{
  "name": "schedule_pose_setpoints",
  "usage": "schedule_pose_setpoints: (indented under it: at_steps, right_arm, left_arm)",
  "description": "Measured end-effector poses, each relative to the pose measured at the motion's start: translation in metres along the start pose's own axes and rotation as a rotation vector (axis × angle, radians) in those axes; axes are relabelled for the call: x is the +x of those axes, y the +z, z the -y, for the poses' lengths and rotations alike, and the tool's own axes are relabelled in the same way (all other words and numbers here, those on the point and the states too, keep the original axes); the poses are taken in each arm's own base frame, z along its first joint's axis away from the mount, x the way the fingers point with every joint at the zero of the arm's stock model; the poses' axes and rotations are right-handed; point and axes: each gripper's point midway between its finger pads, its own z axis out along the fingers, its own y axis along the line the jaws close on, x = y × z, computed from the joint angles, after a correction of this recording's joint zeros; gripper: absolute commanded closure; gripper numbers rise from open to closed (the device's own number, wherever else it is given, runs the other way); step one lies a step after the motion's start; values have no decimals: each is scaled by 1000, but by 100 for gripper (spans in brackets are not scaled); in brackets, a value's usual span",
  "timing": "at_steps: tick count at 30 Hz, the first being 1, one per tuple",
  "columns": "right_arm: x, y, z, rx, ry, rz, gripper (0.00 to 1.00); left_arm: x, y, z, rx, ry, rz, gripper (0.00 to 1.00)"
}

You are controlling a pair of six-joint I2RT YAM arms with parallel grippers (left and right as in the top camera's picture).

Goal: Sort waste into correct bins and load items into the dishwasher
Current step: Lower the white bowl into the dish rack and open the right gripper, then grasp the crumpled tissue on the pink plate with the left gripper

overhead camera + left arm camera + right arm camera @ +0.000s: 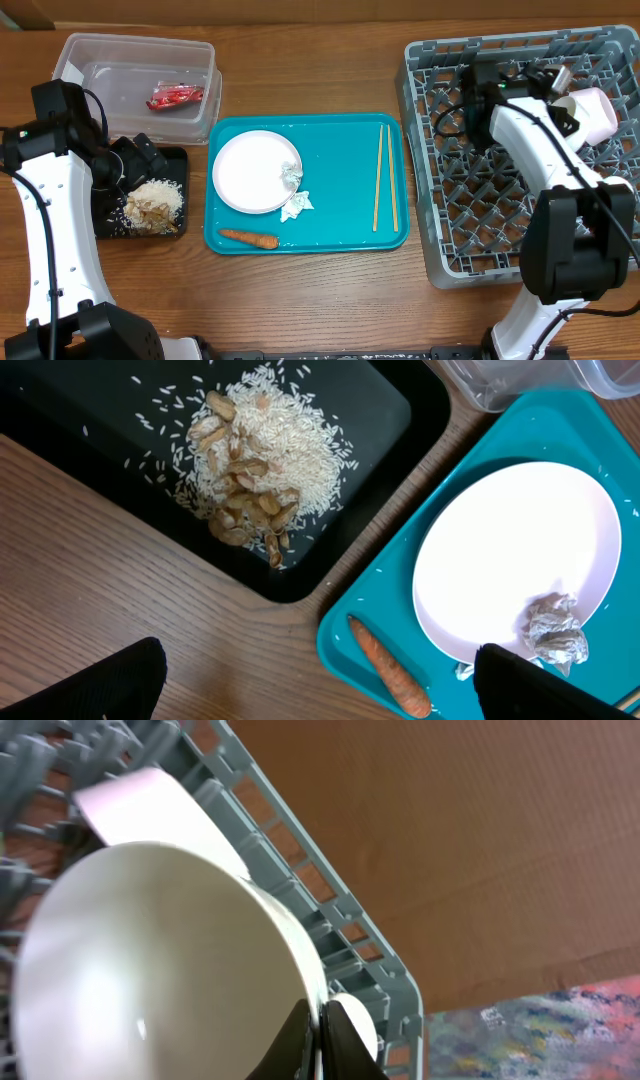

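From overhead, your left gripper [148, 160] hangs over the far end of the black tray [112, 222], just beside the beige food scraps [153, 205] heaped in it. The clear tub [135, 60] behind it holds the red wrapper [175, 96]. On the teal tray [330, 235] the white plate [250, 170] carries crumpled tissue [291, 178] at its right rim. More tissue lies just off the plate, the carrot [248, 238] lies along the near edge, and the chopsticks [385, 175] lie side by side at the right. Your right gripper [562, 92] is over the far right part of the grey dish rack [440, 200], with the white bowl [592, 118] tilted on its side there.

In the left wrist view, your fingertips [120, 680] sit wide apart at the two bottom corners with nothing between them. Below them you see bare table, the black tray [380, 420] with its scraps [255, 470], and the teal tray's corner [365, 600]. That corner shows the carrot [390, 675], the plate [510, 555] and the tissue [555, 632].

In the right wrist view, your jaws pinch the rim of the bowl [160, 960], one finger [298, 1038] on each side of its wall. The bowl is tipped on edge inside the rack's corner, close to its grey wall [300, 870].
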Motion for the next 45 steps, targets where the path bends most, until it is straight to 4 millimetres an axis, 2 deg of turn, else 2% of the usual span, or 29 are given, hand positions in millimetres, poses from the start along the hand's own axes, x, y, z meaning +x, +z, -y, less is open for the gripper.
schedule_pose_setpoints:
  at_steps: [5, 12, 19, 23, 24, 26, 27, 28, 30, 32, 34, 35, 36, 38, 40, 41, 43, 45]
  right_arm:
    - [-1, -14, -11, -43, -3, 20, 83]
    - [3, -45, -38, -163, -11, 35, 43]
    - [12, -56, -53, -248, -30, -2, 36]
    - [19, -66, -58, -368, -7, -70, 18]
    - [18, -73, -56, -433, 29, -94, 10]
    - [13, -90, -48, -562, 78, -121, 7]
    - [9, -100, -44, -633, 92, -128, 5]
    - [4, -120, -38, -771, 101, -130, 2]
    - [2, -140, -32, -904, 82, -126, 0]
    - [5, -169, -26, -1089, 24, -122, 0]
    - [11, -187, -18, -1198, -15, -131, 0]
    - [14, -189, -16, -1219, -23, -139, 0]
    - [18, -190, -10, -1247, -34, -157, 0]
    - [25, -181, 0, -1256, -35, -205, 0]
    - [32, -166, 6, -1237, -32, -257, 0]
    - [33, -161, 8, -1231, -26, -272, 0]
    - [35, -151, 11, -1216, -12, -298, 0]
    - [35, -146, 12, -1211, -1, -308, 0]
  left_arm:
    - [0, 0, 0, 0, 0, 0, 0]
    - [0, 0, 0, 0, 0, 0, 0]
    - [0, 0, 0, 0, 0, 0, 0]
    - [0, 0, 0, 0, 1, -1, 0]
    - [1, 0, 2, 1, 6, -1, 0]
    - [5, 1, 10, 6, 35, -5, 0]
    - [7, 1, 16, 9, 54, -7, 0]
    - [10, 1, 22, 14, 75, -7, 0]
    - [16, 2, 37, 25, 127, -6, 0]
    - [24, 3, 58, 46, 193, 5, 0]
    - [33, 3, 85, 79, 275, 26, 0]
    - [36, 3, 95, 91, 304, 34, 0]
    - [41, 3, 113, 119, 355, 54, 0]
    - [58, 9, 148, 159, 455, 65, 0]
    - [79, 28, 183, 186, 552, 48, 0]
    - [83, 33, 187, 183, 565, 38, 0]
    - [99, 57, 210, 186, 626, 15, 0]
    - [112, 80, 222, 172, 664, -16, 0]
